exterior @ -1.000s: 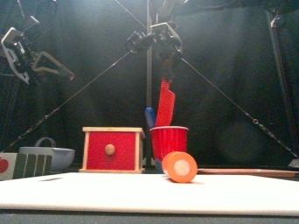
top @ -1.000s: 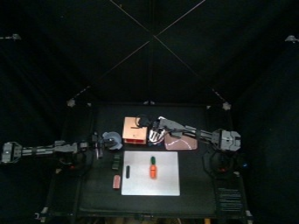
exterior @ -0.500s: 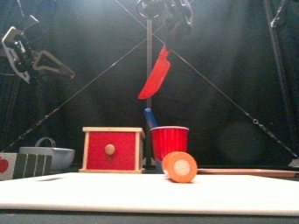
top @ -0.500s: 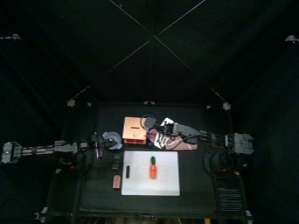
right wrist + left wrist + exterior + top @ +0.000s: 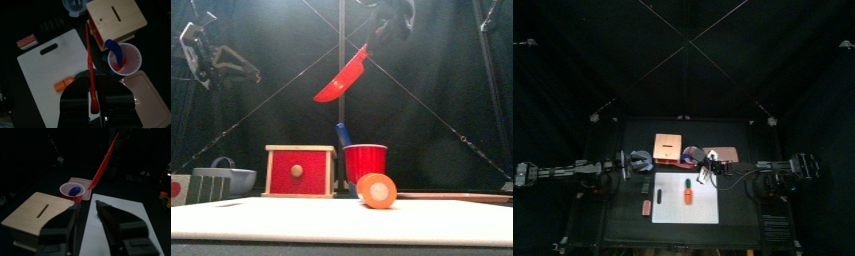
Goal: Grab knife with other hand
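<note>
The red knife (image 5: 342, 78) hangs slanted high above the table, its handle end up in my right gripper (image 5: 392, 18), which is shut on it. In the right wrist view the knife (image 5: 89, 50) runs out from between the jaws of the right gripper (image 5: 92, 82), over the cutting board. My left gripper (image 5: 211, 62) hangs at the upper left, apart from the knife. Its jaws stand open with nothing between them (image 5: 89, 210). From the left wrist, the knife (image 5: 103, 163) shows as a thin red line above the red cup (image 5: 73, 189).
A white cutting board (image 5: 704, 205) carries an orange carrot piece (image 5: 376, 189). Behind it stand a wooden box with a slot (image 5: 301, 170) and the red cup (image 5: 365, 160) holding a blue utensil. A grey bowl (image 5: 231, 178) sits at the left, a pink tray (image 5: 143, 90) at the right.
The right gripper has risen and drawn back to the right with the knife, which now slants instead of hanging over the cup. The left gripper's jaws have opened.
</note>
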Controlling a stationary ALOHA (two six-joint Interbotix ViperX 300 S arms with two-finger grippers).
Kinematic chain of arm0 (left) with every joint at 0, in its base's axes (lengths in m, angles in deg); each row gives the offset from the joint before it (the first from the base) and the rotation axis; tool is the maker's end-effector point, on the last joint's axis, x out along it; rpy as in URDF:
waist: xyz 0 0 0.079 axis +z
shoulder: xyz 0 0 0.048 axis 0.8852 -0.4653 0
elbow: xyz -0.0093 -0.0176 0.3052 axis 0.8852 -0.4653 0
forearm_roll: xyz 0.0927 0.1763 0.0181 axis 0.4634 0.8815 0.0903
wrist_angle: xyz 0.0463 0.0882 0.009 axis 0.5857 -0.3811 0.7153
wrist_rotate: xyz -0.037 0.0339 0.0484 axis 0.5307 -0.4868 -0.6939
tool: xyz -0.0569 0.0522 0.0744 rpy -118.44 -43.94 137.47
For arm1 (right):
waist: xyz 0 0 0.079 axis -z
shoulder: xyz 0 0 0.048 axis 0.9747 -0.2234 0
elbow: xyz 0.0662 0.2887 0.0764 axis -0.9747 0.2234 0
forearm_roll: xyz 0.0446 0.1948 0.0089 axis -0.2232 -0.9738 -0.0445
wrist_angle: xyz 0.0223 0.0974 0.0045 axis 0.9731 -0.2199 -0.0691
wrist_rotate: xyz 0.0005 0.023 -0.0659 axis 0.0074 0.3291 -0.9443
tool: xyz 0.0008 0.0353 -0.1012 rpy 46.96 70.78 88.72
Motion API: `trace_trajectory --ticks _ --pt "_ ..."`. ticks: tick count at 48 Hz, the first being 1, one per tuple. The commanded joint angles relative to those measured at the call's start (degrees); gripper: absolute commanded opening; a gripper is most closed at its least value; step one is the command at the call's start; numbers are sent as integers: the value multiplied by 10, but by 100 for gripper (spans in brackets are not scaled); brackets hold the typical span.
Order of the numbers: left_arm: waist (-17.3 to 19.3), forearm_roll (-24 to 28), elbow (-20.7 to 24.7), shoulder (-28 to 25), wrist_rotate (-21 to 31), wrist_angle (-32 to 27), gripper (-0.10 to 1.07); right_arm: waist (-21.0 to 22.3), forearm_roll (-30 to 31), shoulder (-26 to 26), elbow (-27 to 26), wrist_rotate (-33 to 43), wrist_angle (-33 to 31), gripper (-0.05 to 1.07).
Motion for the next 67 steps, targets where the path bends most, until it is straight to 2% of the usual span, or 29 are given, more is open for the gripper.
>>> trace_trajectory --ticks 1,6,14,26,33,43,57,67 --pt "-6 0 21 -2 -1 4 99 -1 8 27 48 15 79 36" --pt "-23 1 26 -6 -1 1 102 -2 36 34 110 25 176 36" --pt "-50 6 30 -25 -1 1 102 -2 72 28 171 24 287 36" --pt "-110 7 57 -77 -2 1 102 13 102 33 226 22 386 36" --pt "-116 7 69 -105 -1 6 102 40 103 40 258 22 453 36" --pt "-118 5 73 -132 1 32 102 78 99 77 298 16 552 36" --pt "-125 5 97 -190 1 59 102 97 76 113 357 12 625 36" --pt "-127 4 135 -252 1 63 102 97 73 110 365 11 631 36"
